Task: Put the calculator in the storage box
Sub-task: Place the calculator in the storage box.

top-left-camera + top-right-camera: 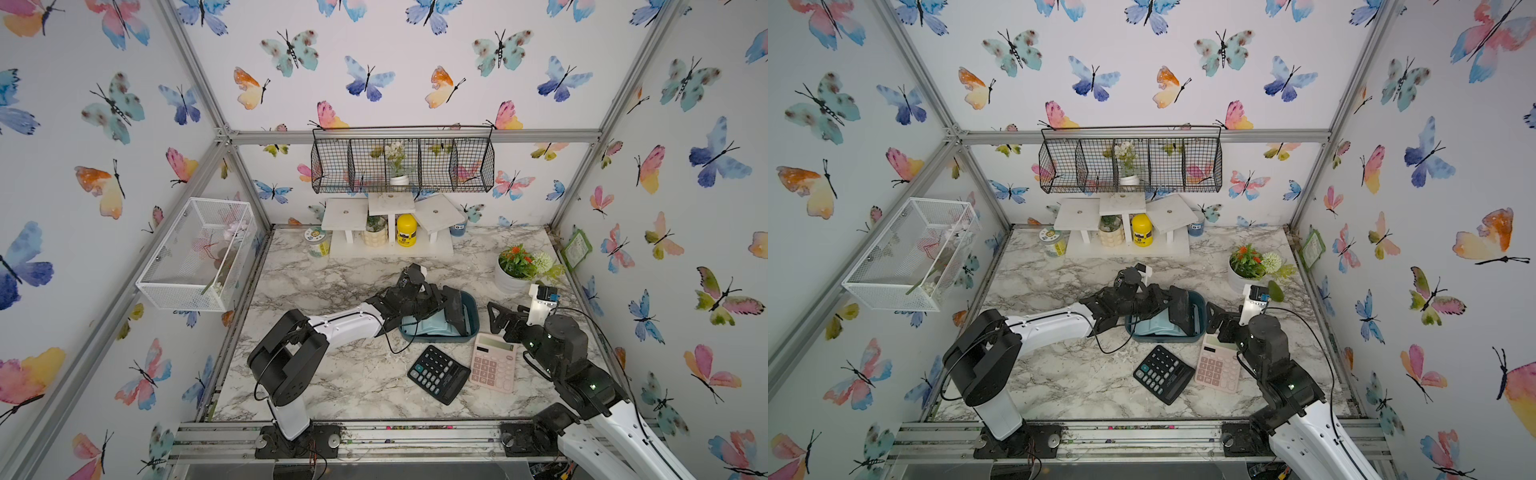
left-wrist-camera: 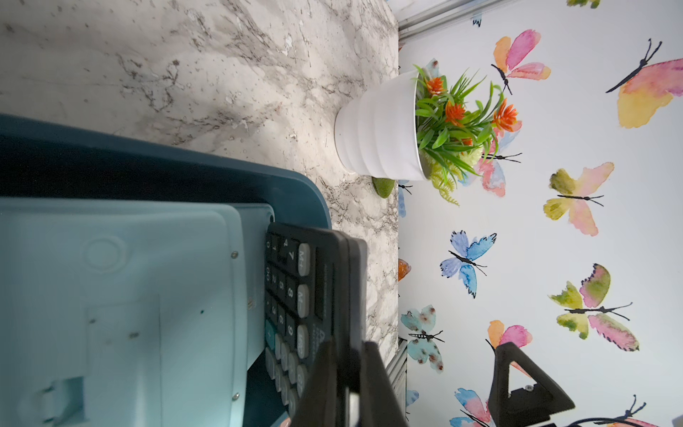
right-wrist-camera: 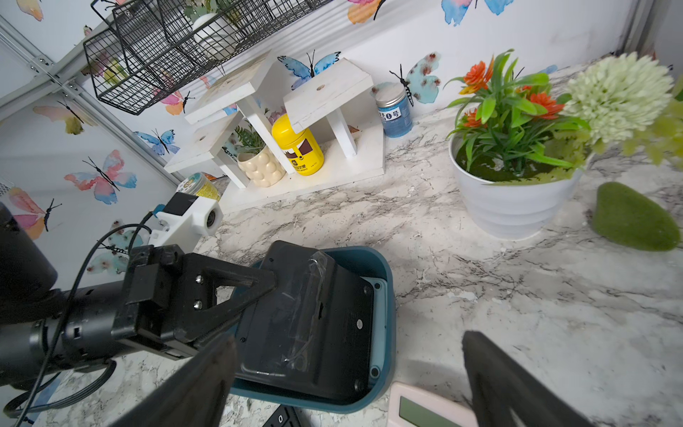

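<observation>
The left gripper (image 2: 347, 369) is clamped on a black calculator (image 2: 295, 281), held on edge, seemingly inside the storage box (image 2: 221, 166); it should be laid flat before release.

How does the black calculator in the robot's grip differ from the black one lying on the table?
The held calculator stands on edge in the storage box, pinched by the left fingers; the table calculator lies flat on the marble table, untouched. The held calculator's keys face sideways; the table calculator's face up. Both are black.
</observation>
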`<state>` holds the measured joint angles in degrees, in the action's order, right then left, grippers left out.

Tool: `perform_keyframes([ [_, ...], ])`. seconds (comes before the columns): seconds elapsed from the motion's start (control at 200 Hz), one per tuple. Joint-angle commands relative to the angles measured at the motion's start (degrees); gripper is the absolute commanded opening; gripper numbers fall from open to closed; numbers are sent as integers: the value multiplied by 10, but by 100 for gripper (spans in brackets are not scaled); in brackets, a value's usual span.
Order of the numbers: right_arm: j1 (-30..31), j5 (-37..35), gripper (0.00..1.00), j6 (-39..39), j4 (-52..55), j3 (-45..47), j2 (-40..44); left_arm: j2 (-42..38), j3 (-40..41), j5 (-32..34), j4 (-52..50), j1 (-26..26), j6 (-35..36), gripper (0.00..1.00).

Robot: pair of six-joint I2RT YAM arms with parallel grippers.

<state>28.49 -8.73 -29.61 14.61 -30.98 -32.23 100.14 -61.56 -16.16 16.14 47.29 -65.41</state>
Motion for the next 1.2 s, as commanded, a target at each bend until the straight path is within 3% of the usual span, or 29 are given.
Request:
perform_keyframes([
  [0.0,2,8,98,-6,-5,0,-5,13,-2,31,-18,5,15,0],
  [0.11,2,11,98,-7,-6,0,-7,17,-10,33,-38,7,21,0],
  [0.34,2,17,98,-11,-7,4,-8,13,-20,40,-73,11,36,24],
  [0.496,2,19,98,-12,-9,4,-11,-4,-15,61,-101,11,47,45],
  [0.856,2,29,98,-16,-18,9,-19,-44,-11,93,-158,11,70,50],
  [1.196,2,38,98,-21,-23,14,-23,-62,3,100,-174,17,78,47],
])
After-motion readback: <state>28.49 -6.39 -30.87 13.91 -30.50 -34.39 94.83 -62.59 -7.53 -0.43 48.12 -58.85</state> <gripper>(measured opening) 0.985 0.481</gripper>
